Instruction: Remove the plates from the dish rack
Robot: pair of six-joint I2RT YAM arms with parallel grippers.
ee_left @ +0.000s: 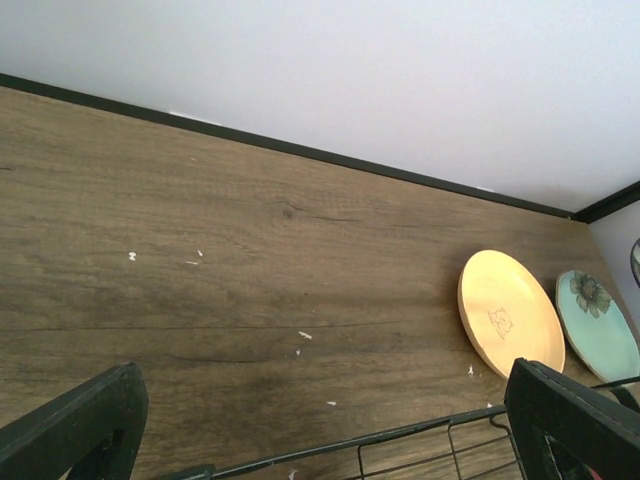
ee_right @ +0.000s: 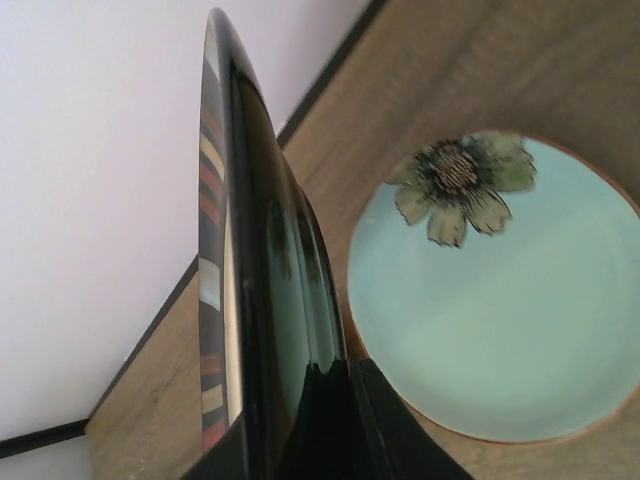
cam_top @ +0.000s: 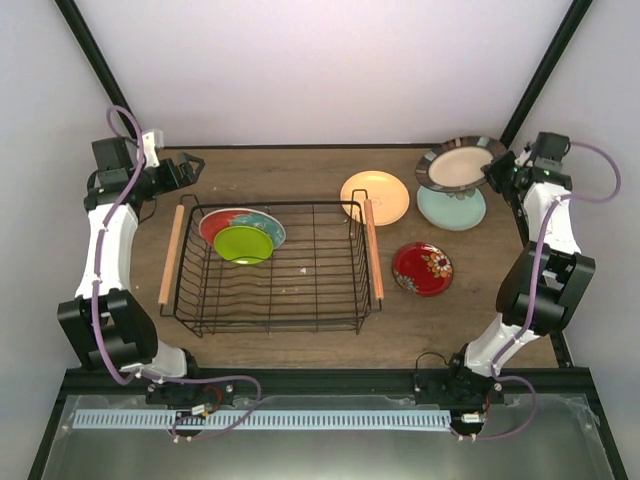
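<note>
My right end effector point(cam_top: 497, 172) pinches a round cream plate with a dark striped rim point(cam_top: 460, 162) by its edge, directly above a pale mint flowered plate point(cam_top: 452, 213) lying on the wooden bench point(cam_top: 300, 170). My left end effector point(cam_top: 188, 166) hangs with fingers spread. Just beside it, the black wire dish rack point(cam_top: 280, 204) holds 2 plates: a lime green plate point(cam_top: 243, 245) overlapping a red-and-teal patterned plate point(cam_top: 228, 221).
</note>
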